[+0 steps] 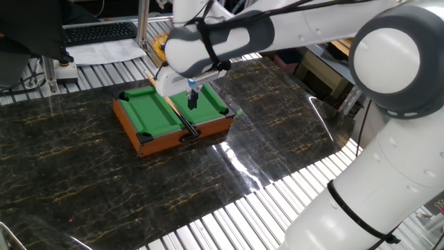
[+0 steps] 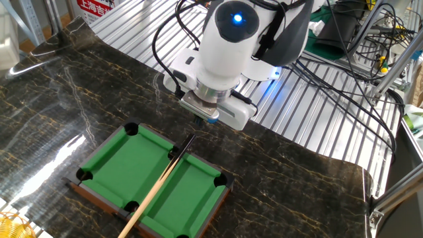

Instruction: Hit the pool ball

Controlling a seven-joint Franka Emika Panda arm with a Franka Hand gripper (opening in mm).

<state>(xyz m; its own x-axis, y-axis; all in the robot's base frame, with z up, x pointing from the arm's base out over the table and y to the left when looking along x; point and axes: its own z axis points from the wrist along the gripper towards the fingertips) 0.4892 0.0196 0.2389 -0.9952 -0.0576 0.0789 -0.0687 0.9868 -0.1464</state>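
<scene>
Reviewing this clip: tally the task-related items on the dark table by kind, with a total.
Mini pool table: 1
Cue stick: 1
Pool ball: 0 visible in either view
Total: 2

The cue (image 1: pixel 175 111) has its far end visible left of the arm (image 1: pixel 208 38) in one fixed view, toward 11 o'clock. In the other fixed view its pale tip end runs out of the bottom edge at 7 o'clock. No ball can be made out on the pool table (image 2: pixel 149 175) in either view. The gripper (image 1: pixel 193 98) is too small and dark to tell how its jaws stand; in the other fixed view the wrist housing covers almost all of it, leaving only a tip at 6 o'clock.
</scene>
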